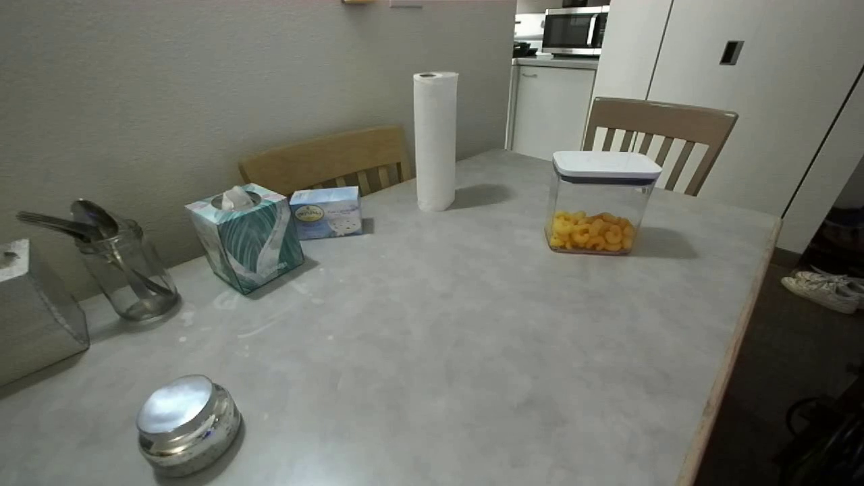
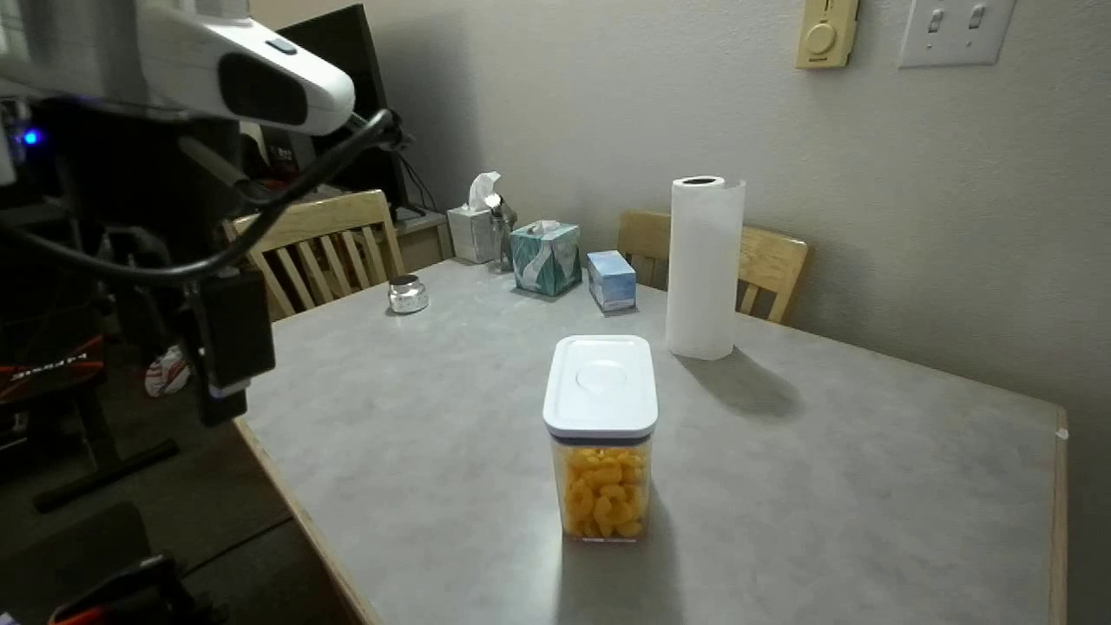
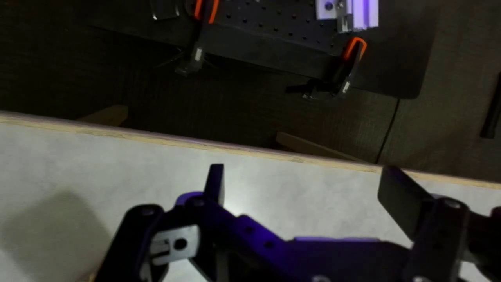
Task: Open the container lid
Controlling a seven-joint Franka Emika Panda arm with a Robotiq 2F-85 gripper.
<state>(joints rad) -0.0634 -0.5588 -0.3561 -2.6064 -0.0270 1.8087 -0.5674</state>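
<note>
grey wall (image 2: 538, 104) past pale surface (image 2: 851, 486). container (image 2: 605, 495) there, lid (image 2: 601, 403) on. tool (image 3: 303, 178) spread wide, holding nothing; lid apart, at its three o'clock in exterior view. likely approach step; next calls for bringing tool over centre button (image 2: 601, 377), pressing down.

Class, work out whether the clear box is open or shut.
Shut: the white lid covers the top of the box in both exterior views.
</note>
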